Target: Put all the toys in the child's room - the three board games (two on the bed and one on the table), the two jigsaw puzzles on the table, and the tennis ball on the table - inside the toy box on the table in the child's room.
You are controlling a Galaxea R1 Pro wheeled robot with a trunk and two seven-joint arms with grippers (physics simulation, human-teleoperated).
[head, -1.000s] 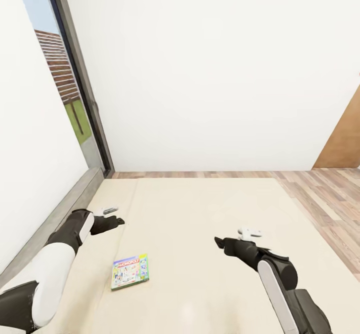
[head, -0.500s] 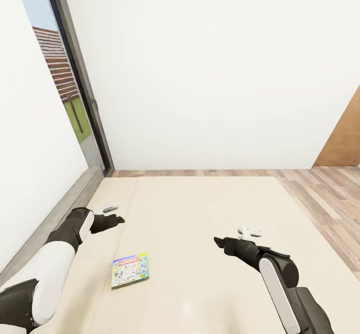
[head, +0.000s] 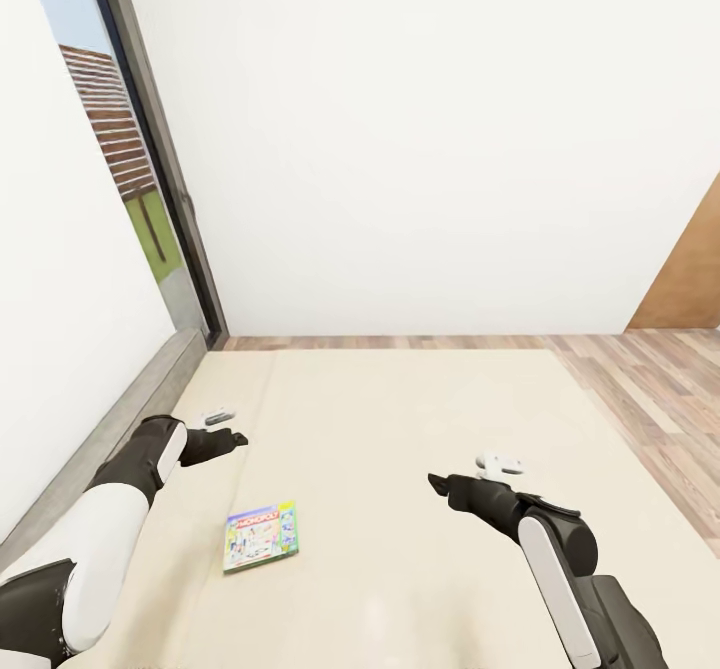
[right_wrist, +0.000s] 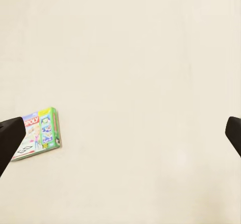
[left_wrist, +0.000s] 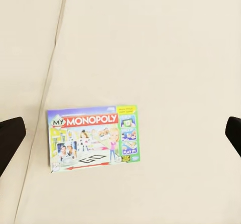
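Observation:
One board game point(head: 260, 537), a flat Monopoly box with a green, red and blue cover, lies face up on the cream bed point(head: 400, 419), near the mattress seam. My left gripper point(head: 238, 439) hovers open above the bed, just beyond the box and to its left. In the left wrist view the box point(left_wrist: 93, 138) sits between the dark fingertips point(left_wrist: 10, 138), well below them. My right gripper point(head: 432, 482) is open over bare mattress to the right of the box, and the box point(right_wrist: 37, 133) shows at the edge of the right wrist view.
A tall window with a dark frame point(head: 150, 149) and a grey ledge point(head: 120, 419) run along the bed's left side. A white wall stands behind. Wood-plank floor point(head: 650, 389) and a brown wardrobe door point(head: 690, 279) lie to the right.
The whole head view has shifted slightly, so the camera moved a little. Both arms keep the same pose and the game box lies where it was.

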